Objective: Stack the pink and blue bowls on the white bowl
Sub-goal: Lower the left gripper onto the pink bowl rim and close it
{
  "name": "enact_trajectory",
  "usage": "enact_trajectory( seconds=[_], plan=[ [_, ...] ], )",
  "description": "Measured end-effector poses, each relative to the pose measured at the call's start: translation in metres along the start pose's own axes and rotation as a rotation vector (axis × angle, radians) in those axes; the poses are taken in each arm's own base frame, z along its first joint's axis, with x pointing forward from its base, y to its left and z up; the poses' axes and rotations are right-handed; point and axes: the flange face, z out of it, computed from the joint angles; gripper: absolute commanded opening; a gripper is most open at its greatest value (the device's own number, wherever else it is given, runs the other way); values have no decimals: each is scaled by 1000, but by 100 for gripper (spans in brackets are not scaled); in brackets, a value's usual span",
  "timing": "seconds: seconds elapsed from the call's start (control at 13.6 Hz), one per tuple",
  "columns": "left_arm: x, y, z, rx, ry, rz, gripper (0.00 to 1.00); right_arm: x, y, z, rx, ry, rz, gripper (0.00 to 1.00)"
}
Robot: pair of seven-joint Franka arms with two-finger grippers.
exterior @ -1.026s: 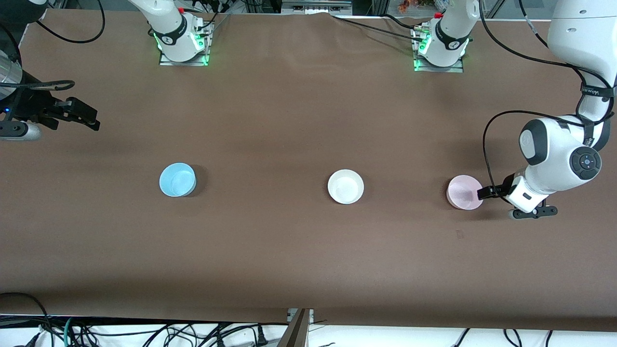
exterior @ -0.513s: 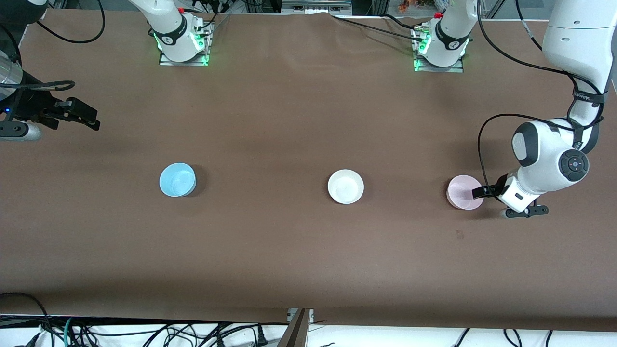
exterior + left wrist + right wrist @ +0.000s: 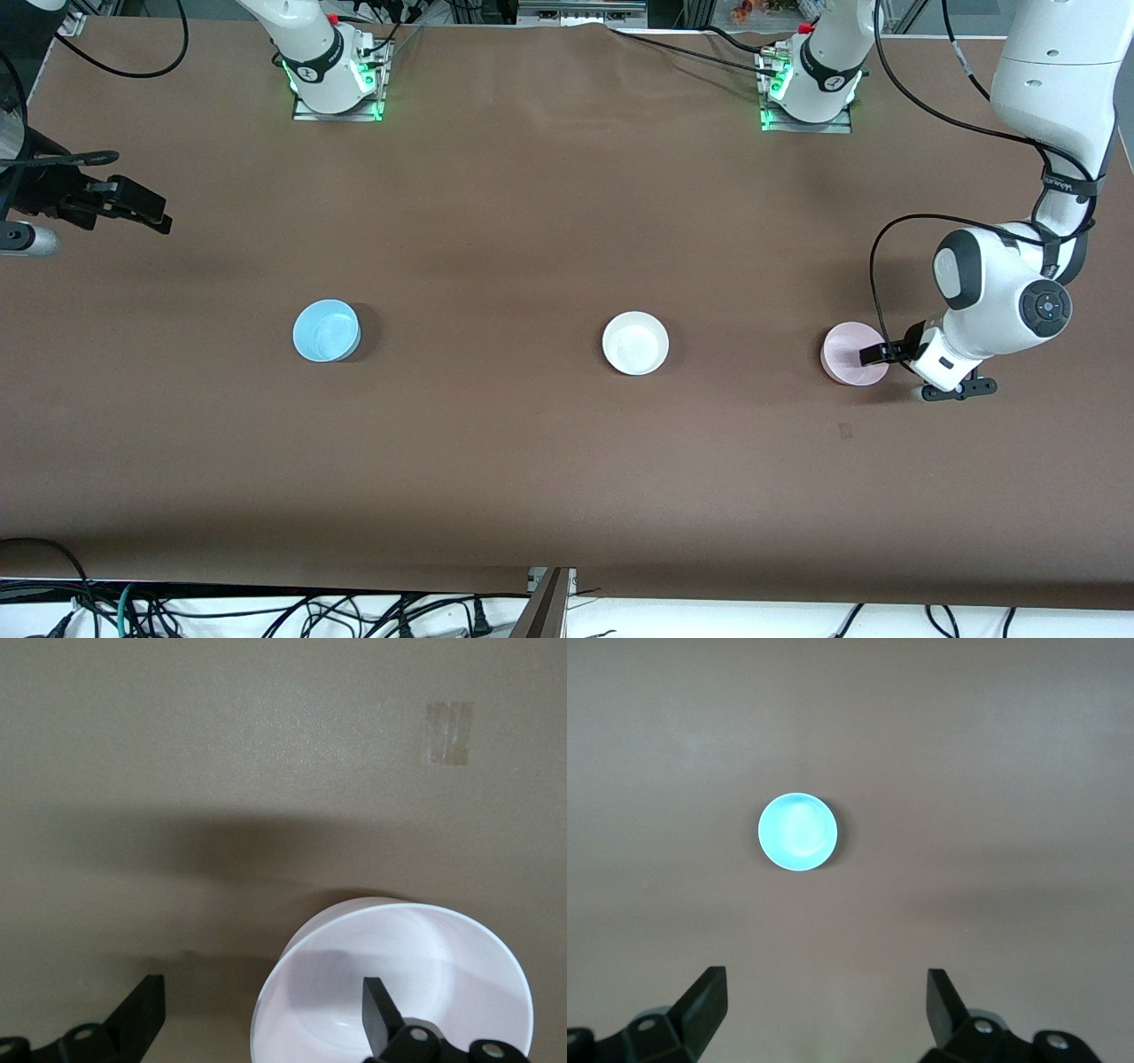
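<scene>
Three bowls stand in a row on the brown table: the blue bowl (image 3: 326,330) toward the right arm's end, the white bowl (image 3: 635,343) in the middle, the pink bowl (image 3: 846,354) toward the left arm's end. My left gripper (image 3: 875,356) is open at the pink bowl's rim. In the left wrist view one finger hangs inside the pink bowl (image 3: 443,957) and the other outside it, so the left gripper (image 3: 261,1020) straddles the wall. My right gripper (image 3: 152,213) waits open in the air near its end of the table. The right wrist view shows the right gripper (image 3: 824,1005) empty, with the blue bowl (image 3: 798,831) far off.
A small patch of tape (image 3: 843,431) lies on the table nearer the front camera than the pink bowl, also seen as tape (image 3: 449,733) in the left wrist view. The arm bases (image 3: 337,75) stand along the table's edge farthest from that camera.
The left gripper has slid toward the pink bowl, and its leading finger now reaches over the bowl's inside. The right gripper has drifted slightly toward the bases' edge. The bowls have not moved.
</scene>
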Motion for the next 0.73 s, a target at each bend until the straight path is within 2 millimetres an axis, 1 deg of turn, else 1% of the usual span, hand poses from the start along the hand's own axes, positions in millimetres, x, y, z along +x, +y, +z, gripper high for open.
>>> enact_trajectory(
  seconds=[0.07,0.15,0.29,0.44,0.51,0.66,0.73],
  plan=[
    [0,0,0,0,1,0,92,0,0,-1,0,2,0,99],
    [0,0,0,0,1,0,89,0,0,-3,0,4,0,99],
    [0,0,0,0,1,1,87,0,0,-4,0,7,0,99],
    [0,2,0,0,2,2,80,0,0,-5,0,8,0,99],
    [0,2,0,0,1,3,79,0,0,-6,1,8,0,99],
    [0,4,0,-1,1,6,71,0,0,-6,1,8,0,99],
    [0,5,0,-1,1,7,66,0,0,-6,0,8,0,99]
  ],
)
